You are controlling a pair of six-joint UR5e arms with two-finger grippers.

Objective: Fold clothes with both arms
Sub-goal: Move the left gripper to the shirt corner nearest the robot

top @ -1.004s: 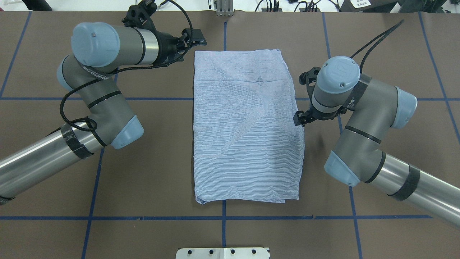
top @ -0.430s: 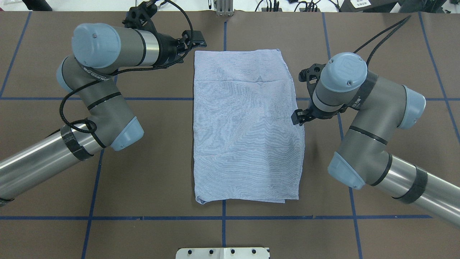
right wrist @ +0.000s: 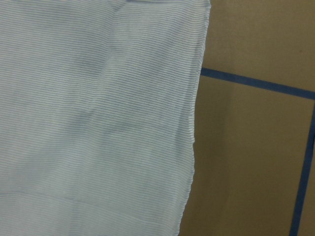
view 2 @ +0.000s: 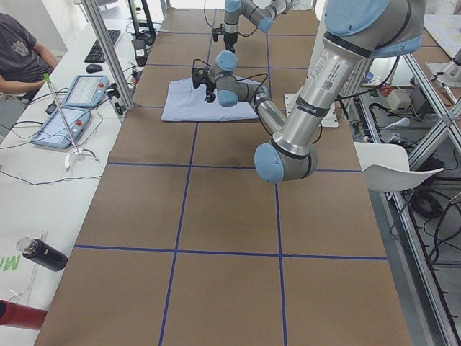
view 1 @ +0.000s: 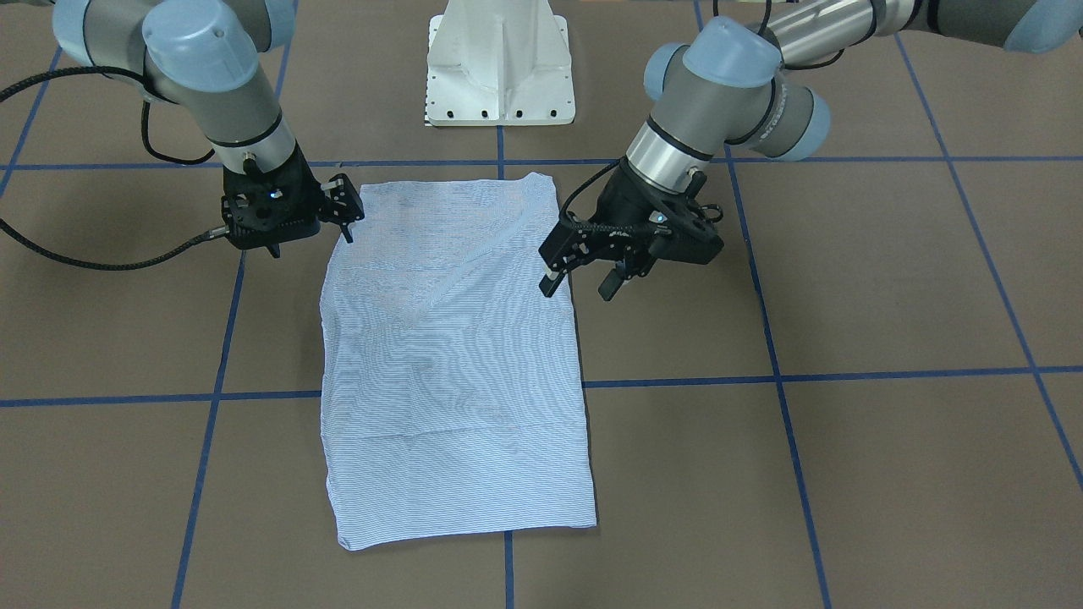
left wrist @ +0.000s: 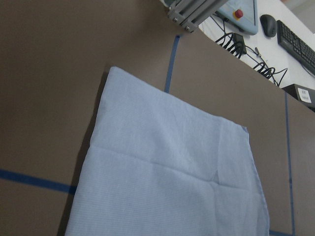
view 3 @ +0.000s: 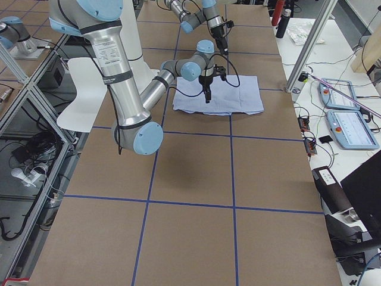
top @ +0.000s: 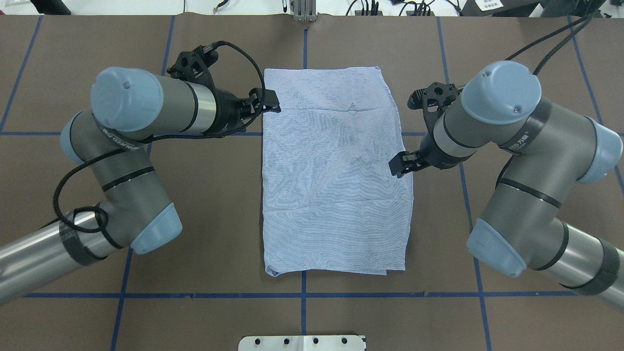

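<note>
Brown tabletop (top: 204, 234) held folded shirt (top: 331, 185) centrally. Open-fingered left gripper (view 1: 579, 286) had slid along its edge; right gripper (top: 400, 166) at opposite edge, also open.

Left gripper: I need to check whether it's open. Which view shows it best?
Exterior front-facing: the left gripper faces the camera, jaws clearly apart, at the edge of the shirt. Overhead shows it side-on, jaws hard to separate. The side views show it tiny. Its wrist camera shows shirt and table.
</note>
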